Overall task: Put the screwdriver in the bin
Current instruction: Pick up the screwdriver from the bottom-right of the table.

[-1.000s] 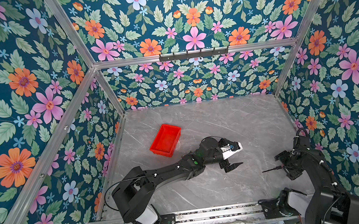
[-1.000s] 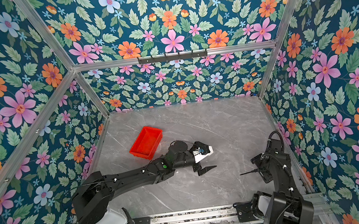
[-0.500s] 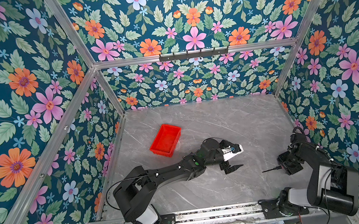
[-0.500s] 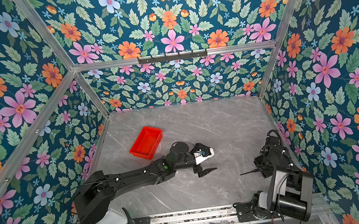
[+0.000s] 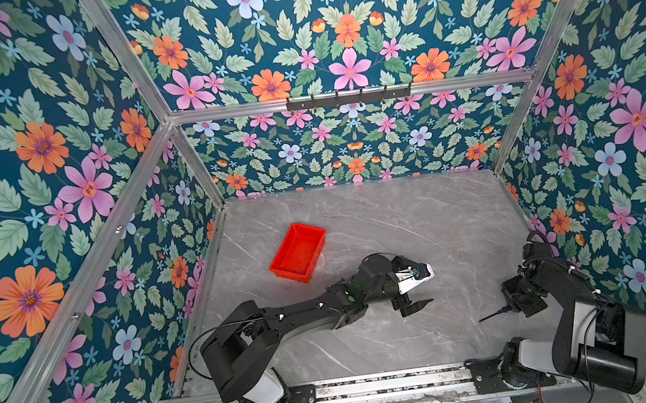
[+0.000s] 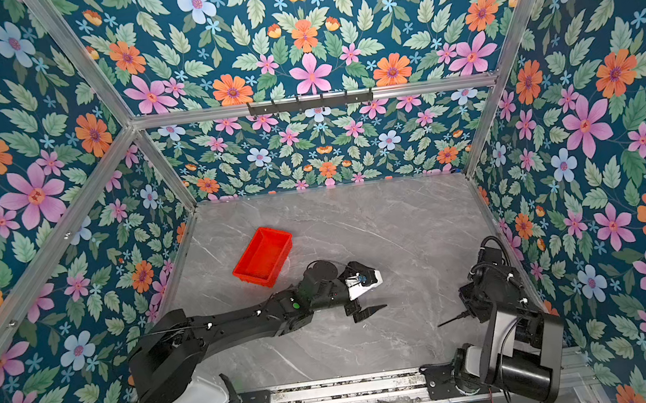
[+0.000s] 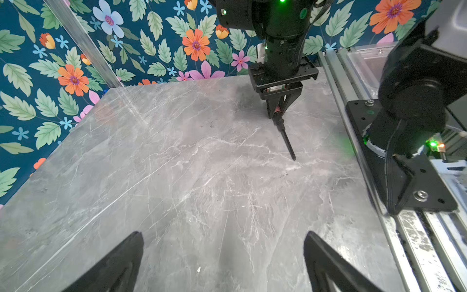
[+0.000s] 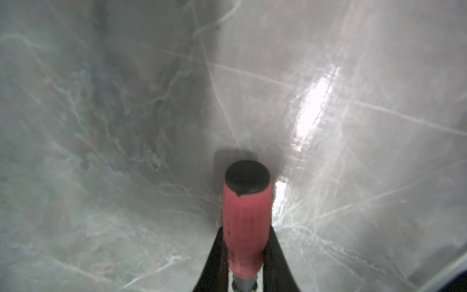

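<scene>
- Since a second ago, the right tool (image 7: 277,111) has pressed together on the pink handle of the screwdriver (image 8: 246,222), and its arm's elbow has swung.
- The screwdriver sits low at the right side of the worktop (image 5: 399,222), well apart from the bin (image 5: 289,273).
- The left tool (image 5: 423,288) stays spread mid-worktop.
- The bin has not moved.
- The worktop is grey marble, enclosed by floral walls (image 5: 56,160) and an aluminium frame (image 5: 218,113).

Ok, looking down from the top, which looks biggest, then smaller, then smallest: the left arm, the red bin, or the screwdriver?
1. left arm, by far the largest.
2. bin.
3. screwdriver, smallest; only its thin black shaft shows, its handle hidden in the right gripper.
</scene>
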